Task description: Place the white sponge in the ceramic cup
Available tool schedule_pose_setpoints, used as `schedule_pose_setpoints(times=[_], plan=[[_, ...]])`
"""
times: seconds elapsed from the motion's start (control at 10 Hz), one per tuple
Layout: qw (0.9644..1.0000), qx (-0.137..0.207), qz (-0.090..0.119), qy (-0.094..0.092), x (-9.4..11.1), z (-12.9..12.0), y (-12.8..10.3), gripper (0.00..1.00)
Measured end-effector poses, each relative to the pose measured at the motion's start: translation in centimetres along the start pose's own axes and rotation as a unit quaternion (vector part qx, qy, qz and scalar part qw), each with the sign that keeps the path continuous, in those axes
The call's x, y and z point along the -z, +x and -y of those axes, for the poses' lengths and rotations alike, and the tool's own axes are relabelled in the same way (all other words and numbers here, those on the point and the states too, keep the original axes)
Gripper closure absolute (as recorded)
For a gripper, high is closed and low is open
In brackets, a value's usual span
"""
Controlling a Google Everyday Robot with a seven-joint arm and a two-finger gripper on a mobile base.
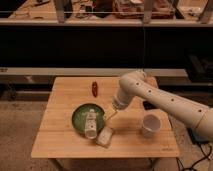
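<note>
White sponge [105, 136] lies flat on the wooden table [55, 132], near the front edge and a little left of the middle, set at a slight slant. Starting from the left, the table's left part is bare wood. Next comes a green plate [79, 116], and a white bottle [90, 124] lies on it lengthwise, its lower end reaching the plate's front rim. Farther back on the table, well apart from the plate, lies a small red object [94, 89]. The white sponge sits just beside the plate's front-right rim, close to the bottle's lower end. Behind the sponge and apart from it, the gripper [112, 111] points down over the table at the plate's right rim; whether it is wide or narrow I cannot tell. The white arm [165, 100] runs from it up and away to the right. Under the arm, the ceramic cup [150, 125] stands upright on the table's right part, well apart from the sponge.
</note>
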Motion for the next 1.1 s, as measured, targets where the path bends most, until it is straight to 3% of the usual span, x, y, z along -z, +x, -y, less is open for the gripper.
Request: schedule_pose_setpoints(times=[0.4, 0.6, 0.8, 1.1], plan=[[0.9978, -0.037, 0.029, 0.046, -0.8, -0.8, -2.4, 0.20], [0.9974, -0.036, 0.030, 0.054, -1.2, -0.8, -2.4, 0.20], [0.9981, -0.020, 0.013, 0.057, -2.0, -0.1, -1.6, 0.20], [0.9985, 0.000, 0.005, 0.054, -4.3, 1.0, -1.5, 0.20]])
